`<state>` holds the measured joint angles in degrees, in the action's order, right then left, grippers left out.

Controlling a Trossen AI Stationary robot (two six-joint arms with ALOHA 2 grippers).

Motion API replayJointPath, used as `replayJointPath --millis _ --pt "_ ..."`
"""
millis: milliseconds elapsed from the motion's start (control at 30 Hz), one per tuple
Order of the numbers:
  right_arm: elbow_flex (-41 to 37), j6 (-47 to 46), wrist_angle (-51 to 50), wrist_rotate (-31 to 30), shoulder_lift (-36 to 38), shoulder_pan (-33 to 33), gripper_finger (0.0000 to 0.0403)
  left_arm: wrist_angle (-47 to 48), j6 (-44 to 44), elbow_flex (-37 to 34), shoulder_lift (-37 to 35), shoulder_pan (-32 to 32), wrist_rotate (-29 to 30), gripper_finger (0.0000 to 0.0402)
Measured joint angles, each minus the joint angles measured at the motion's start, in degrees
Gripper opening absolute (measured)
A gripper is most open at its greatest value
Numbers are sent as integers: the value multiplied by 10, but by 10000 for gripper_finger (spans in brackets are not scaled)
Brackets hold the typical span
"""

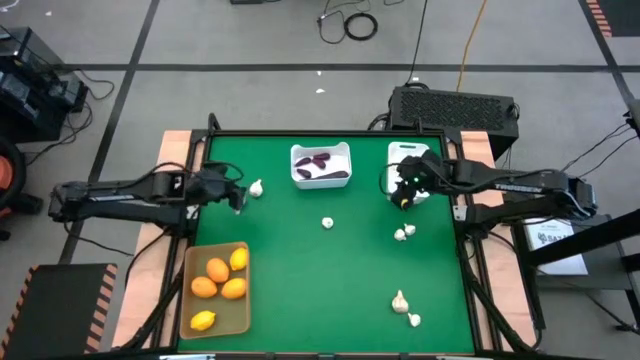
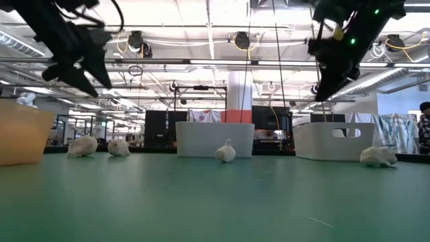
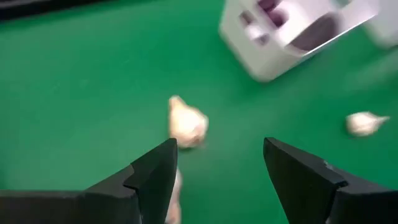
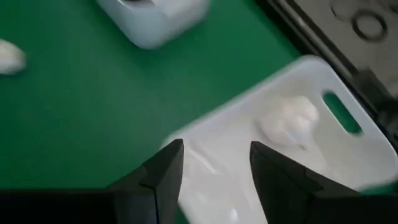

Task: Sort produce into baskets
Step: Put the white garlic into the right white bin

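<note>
A garlic bulb point(image 1: 256, 187) lies on the green table just ahead of my left gripper point(image 1: 238, 198). In the left wrist view, the gripper point(image 3: 217, 149) is open and empty, with the bulb point(image 3: 186, 124) beyond its fingertips. My right gripper point(image 1: 403, 195) hovers open and empty over the near end of the narrower white bin point(image 1: 410, 160). That bin point(image 4: 249, 162) holds one garlic bulb point(image 4: 289, 121). The squarish white bin point(image 1: 321, 165) holds dark purple eggplant pieces point(image 1: 320, 162). The tan tray point(image 1: 190, 300) holds several orange and yellow fruits point(image 1: 218, 285).
More garlic bulbs lie loose on the table: one in the middle point(image 1: 327, 222), two to the right point(image 1: 404, 232), and two near the front right point(image 1: 400, 300) point(image 1: 413, 319). A black frame point(image 1: 470, 250) edges the table. Both arms hang above the table in the low view.
</note>
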<state>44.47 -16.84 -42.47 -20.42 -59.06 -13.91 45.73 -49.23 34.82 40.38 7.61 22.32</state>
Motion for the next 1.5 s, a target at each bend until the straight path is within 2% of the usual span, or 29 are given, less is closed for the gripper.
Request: replayJointPath --millis 367,933,1133,1367,1500 --pt "0 -20 59 2 45 121 176 32 21 0 134 64 -53 247" --pt "0 -33 73 -6 38 217 176 26 36 -1 283 67 -59 247" --pt "0 -36 76 -7 38 237 176 -12 48 -1 338 67 -68 247" --pt "0 -50 76 -7 38 268 176 -16 47 -1 369 67 -86 243" --pt "0 -54 76 -7 38 286 176 -17 47 -1 370 67 -87 215"
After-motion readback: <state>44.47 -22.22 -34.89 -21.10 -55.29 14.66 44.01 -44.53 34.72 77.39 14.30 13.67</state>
